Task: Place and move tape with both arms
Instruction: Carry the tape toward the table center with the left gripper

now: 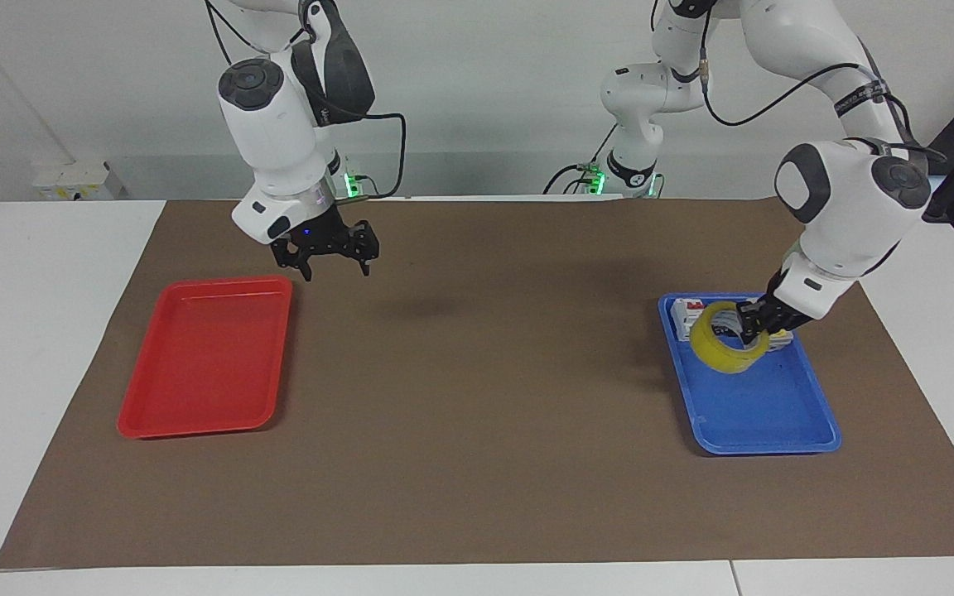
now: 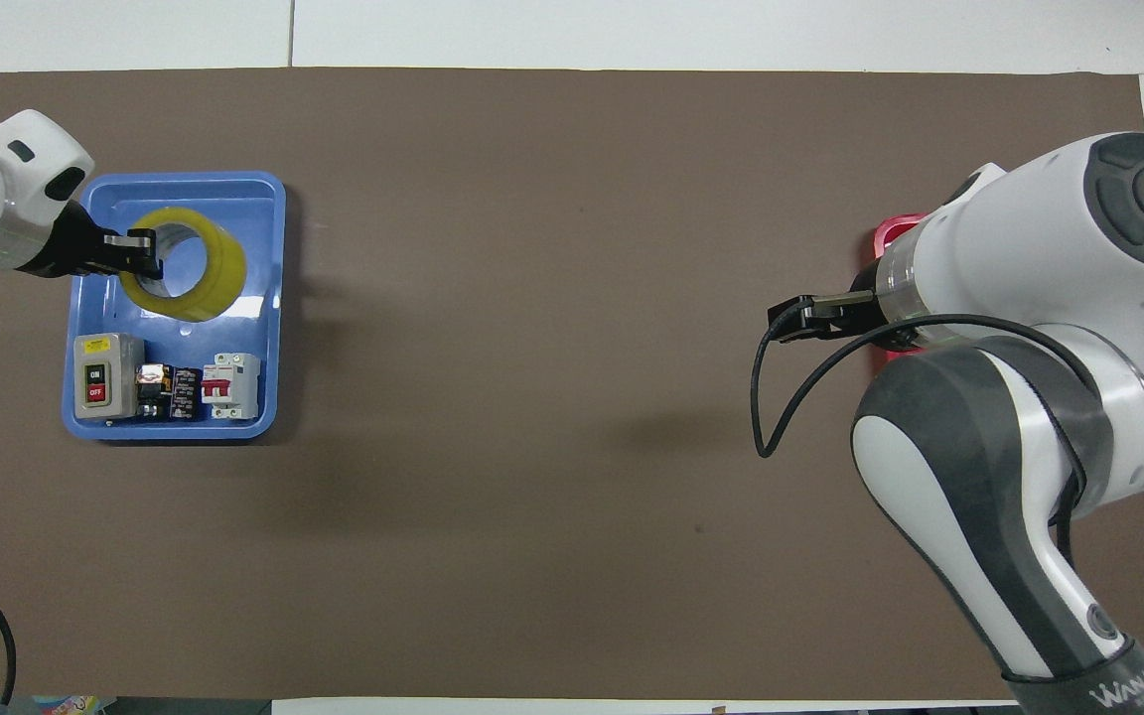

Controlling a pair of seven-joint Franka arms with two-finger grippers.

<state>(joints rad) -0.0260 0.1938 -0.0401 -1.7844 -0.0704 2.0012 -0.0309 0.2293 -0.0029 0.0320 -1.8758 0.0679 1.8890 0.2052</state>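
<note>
The tape point(image 1: 721, 348), a yellowish translucent roll point(image 2: 197, 268), hangs tilted just above the blue tray point(image 1: 763, 414). My left gripper point(image 1: 750, 325) is shut on its rim, one finger inside the ring; from overhead the left gripper point(image 2: 140, 253) meets the roll over the blue tray point(image 2: 269, 298). My right gripper point(image 1: 326, 252) hovers open over the brown mat beside the red tray point(image 1: 204, 364), holding nothing; in the overhead view the right gripper point(image 2: 800, 318) shows only partly under its arm.
In the blue tray's robot-side end sit a grey switch box point(image 2: 105, 374), a small dark component point(image 2: 168, 389) and a white breaker point(image 2: 232, 384). The red tray point(image 2: 892, 233) is mostly hidden under the right arm in the overhead view, but in full view from the facing side. A brown mat point(image 1: 485, 397) covers the table.
</note>
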